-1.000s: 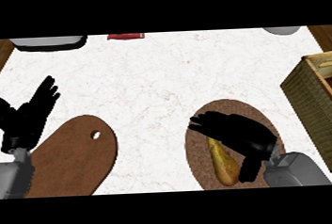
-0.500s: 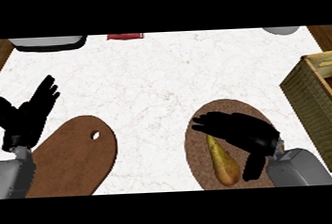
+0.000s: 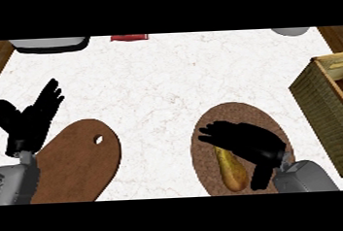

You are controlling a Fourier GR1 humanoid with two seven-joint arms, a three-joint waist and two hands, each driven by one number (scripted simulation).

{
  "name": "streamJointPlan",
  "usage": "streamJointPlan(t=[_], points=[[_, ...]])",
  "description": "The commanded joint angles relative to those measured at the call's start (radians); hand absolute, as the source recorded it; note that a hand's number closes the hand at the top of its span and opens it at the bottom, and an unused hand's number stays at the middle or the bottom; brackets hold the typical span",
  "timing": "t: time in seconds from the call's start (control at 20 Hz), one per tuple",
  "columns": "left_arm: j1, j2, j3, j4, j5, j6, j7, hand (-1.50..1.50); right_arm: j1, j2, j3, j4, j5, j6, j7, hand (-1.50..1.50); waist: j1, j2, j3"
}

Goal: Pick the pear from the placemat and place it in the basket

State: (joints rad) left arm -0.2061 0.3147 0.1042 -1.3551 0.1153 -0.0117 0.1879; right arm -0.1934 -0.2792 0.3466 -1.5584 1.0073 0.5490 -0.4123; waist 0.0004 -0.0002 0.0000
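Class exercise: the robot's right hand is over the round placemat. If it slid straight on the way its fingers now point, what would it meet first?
The right hand points up-left. Past the placemat rim lies bare counter; further along that line, probably the left hand, though height is unclear. The pear lies beside it, not ahead.

Left hand [image 3: 29, 119] rests open, fingers up; right hand [image 3: 249, 142] spread, palm down.

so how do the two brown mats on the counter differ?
The cutting board on the left is smooth, reddish-brown wood with a hole near its top; the placemat on the right is a darker, woven oval. The board is bare, while the placemat carries the pear under the right hand. Both lie flat.
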Motion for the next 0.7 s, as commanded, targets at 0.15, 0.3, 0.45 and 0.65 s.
streamJointPlan(t=[0.15,0.3,0.45,0.65], points=[[-0.040,-0.030,-0.001,-0.012,-0.045,0.018,0.034,0.00,0.031,0.029,0.026,0.072,0.113,-0.118,-0.011,-1.50,-0.001,0.000,0.000],[-0.030,-0.002,0.023,-0.030,-0.015,-0.037,0.059,0.00,0.042,0.032,0.053,0.120,0.158,-0.175,-0.039,-1.50,0.000,0.000,0.000],[-0.062,-0.017,0.035,0.033,-0.025,-0.022,0.026,0.00,-0.038,0.013,0.070,0.070,0.188,-0.077,-0.028,1.50,-0.002,0.001,0.000],[0.041,-0.005,0.047,-0.126,-0.001,-0.051,0.102,0.00,0.013,0.070,0.109,0.101,0.242,-0.150,-0.023,1.50,0.003,-0.001,0.000]])
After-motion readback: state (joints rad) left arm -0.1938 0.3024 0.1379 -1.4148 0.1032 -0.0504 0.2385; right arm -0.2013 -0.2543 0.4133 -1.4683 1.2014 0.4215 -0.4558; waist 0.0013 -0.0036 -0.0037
